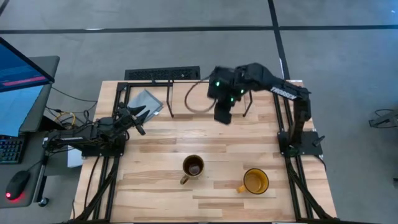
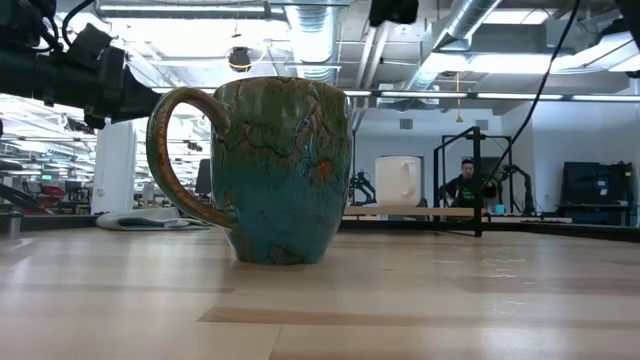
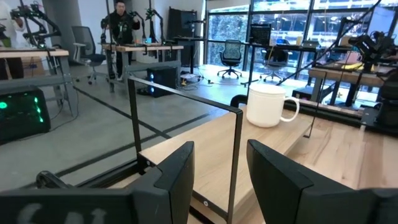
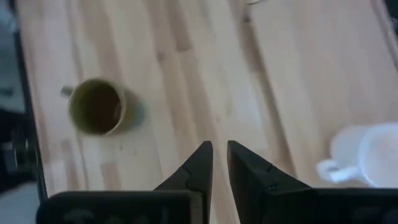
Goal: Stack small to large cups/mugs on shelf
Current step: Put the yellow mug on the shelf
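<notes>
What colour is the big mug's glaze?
Mottled teal-green with rusty brown crackle, clearest in the low view: mug.

White mug (image 3: 267, 104) upright on the shelf (image 3: 186, 99), dark mug (image 1: 193, 167) and yellow mug (image 1: 254, 181) upright on table

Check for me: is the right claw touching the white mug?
Apart. The right wrist view shows the right claw empty over bare wood, with the white mug off to one side and table visible between them.
</notes>
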